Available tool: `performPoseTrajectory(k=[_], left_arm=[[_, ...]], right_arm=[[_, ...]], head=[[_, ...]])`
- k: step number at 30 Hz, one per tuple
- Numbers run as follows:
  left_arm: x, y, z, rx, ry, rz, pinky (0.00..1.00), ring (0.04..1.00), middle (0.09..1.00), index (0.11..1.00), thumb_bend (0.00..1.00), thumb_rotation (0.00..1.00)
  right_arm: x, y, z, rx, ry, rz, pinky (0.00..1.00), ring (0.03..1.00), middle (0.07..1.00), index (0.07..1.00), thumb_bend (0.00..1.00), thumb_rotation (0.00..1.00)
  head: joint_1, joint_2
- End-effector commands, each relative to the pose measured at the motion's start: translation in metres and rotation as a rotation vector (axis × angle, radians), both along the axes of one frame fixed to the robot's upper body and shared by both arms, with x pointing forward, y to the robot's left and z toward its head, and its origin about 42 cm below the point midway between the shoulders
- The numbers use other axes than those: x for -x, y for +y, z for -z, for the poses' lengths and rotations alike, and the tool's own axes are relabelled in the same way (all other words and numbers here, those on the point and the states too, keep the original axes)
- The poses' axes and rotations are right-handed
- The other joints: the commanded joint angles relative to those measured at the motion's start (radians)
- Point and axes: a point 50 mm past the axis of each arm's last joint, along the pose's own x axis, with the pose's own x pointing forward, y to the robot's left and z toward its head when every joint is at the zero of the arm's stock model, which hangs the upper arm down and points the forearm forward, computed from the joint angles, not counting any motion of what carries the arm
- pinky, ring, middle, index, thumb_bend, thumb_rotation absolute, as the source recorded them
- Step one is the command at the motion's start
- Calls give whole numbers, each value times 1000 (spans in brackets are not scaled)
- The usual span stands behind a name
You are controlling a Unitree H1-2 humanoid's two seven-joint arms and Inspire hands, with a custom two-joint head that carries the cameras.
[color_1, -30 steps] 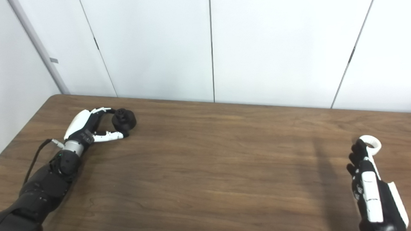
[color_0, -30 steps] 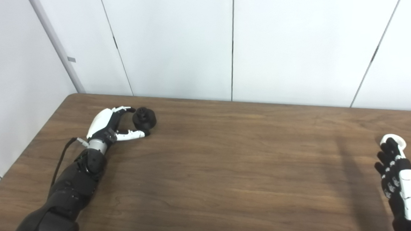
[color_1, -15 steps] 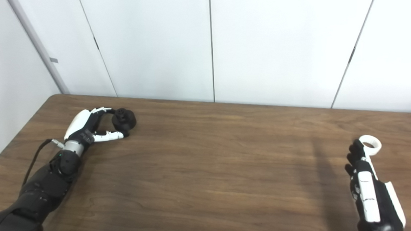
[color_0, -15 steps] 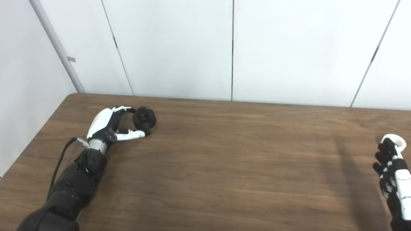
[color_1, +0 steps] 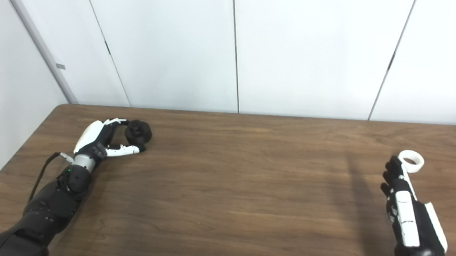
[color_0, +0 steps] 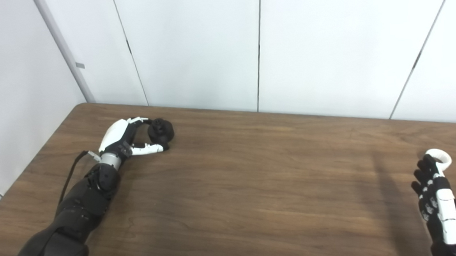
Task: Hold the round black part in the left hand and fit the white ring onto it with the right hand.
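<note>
Here the left robot hand (color_0: 121,139) lies low at the far left of the wooden surface (color_0: 238,182), its fingers (color_0: 138,121) arched over the far side of the round black part (color_0: 161,130) and its thumb (color_0: 148,149) stretched along the near side. The part sits on the surface between them, cupped rather than lifted; the fingertips look to be touching it, though whether the grip is firm cannot be told. A dark cable (color_0: 71,173) loops beside the left wrist.

Well apart, at the near right corner, the right robot hand (color_1: 401,197) reaches forward with its thumb side upward. Its fingers are loosely extended, and the white ring (color_1: 411,160) sits right at the fingertips, lying flat. Whether the fingers pinch the ring or only touch it cannot be made out from either view, since the hand hides the contact.

Behind the surface stand plain white wall panels (color_0: 192,48) with dark seams. A small grey tag (color_0: 80,65) is fixed to the left corner strip; no writing can be read on it, and no brand or label shows on hands, part or ring.
</note>
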Motion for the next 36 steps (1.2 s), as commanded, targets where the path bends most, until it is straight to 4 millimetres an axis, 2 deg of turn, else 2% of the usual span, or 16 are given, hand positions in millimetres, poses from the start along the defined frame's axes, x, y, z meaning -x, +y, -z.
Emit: performPoseTrajectory(k=[1, 18, 19, 20, 21, 22, 27, 36], left_arm=[[-1, -22, 15, 11, 94, 70, 1000, 971, 913, 812, 974, 388], [-7, -27, 11, 26, 82, 81, 1000, 976, 910, 803, 968, 390], [-7, -27, 11, 27, 69, 78, 1000, 971, 904, 755, 912, 330], [-7, -27, 10, 28, 59, 77, 1000, 965, 889, 627, 722, 203], [-6, -26, 10, 23, 38, 80, 1000, 960, 880, 548, 604, 124], [-6, -25, 10, 20, 22, 87, 1000, 948, 851, 516, 563, 86], [-6, -23, 6, 10, -3, 110, 1000, 941, 789, 485, 522, 48], [-11, -28, -4, -21, -14, 169, 1000, 996, 833, 485, 522, 49]], right_arm=[[-2, 2, -11, -6, -80, -5, 1000, 1000, 1000, 1000, 310, 1000], [0, 1, -7, -3, -82, 6, 1000, 1000, 1000, 1000, 339, 1000], [0, 1, -7, 0, -84, 6, 1000, 1000, 1000, 1000, 351, 1000], [0, 1, -7, 1, -86, 5, 1000, 1000, 1000, 1000, 348, 1000], [0, 1, -7, -3, -86, 3, 1000, 1000, 1000, 1000, 347, 1000], [0, 0, -7, -7, -84, 3, 1000, 1000, 1000, 1000, 344, 1000], [-1, 0, -11, -8, -88, 6, 1000, 1000, 1000, 1000, 330, 1000], [-6, 0, -15, -3, -99, 18, 1000, 1000, 1000, 1000, 343, 1000]], head=[[-1, 2], [-6, 5], [-7, 8], [-7, 8], [-5, 12], [-5, 13], [0, 11], [-2, 6]])
